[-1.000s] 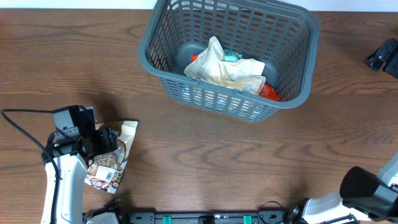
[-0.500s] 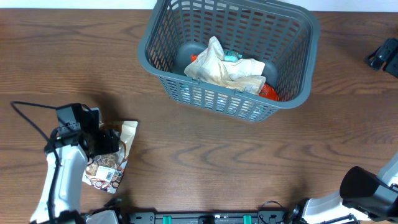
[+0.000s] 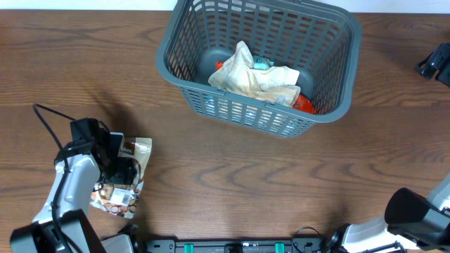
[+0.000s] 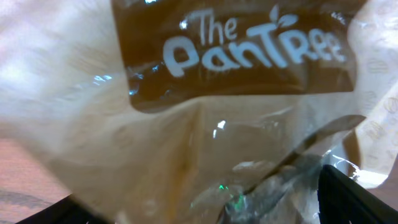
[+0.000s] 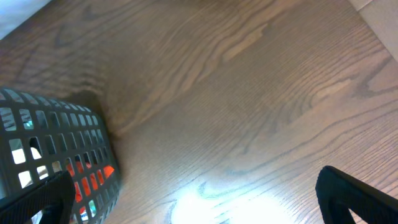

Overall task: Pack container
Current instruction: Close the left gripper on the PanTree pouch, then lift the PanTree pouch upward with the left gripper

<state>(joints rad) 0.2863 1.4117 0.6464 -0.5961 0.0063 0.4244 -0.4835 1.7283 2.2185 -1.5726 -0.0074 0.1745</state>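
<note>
the left gripper (image 3: 124, 169) sits wide open on the snack bag (image 3: 143, 150), well apart from the basket (image 3: 260, 112) at the back of the desk (image 3: 246, 186), so it could pinch only slippy plastic and drop it; the right gripper (image 5: 199, 208) is open too.

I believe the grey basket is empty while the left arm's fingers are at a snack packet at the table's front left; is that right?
Not quite: the overhead view shows the basket holding a crumpled cream packet and something red. The left fingers are indeed at the snack packet.
</note>
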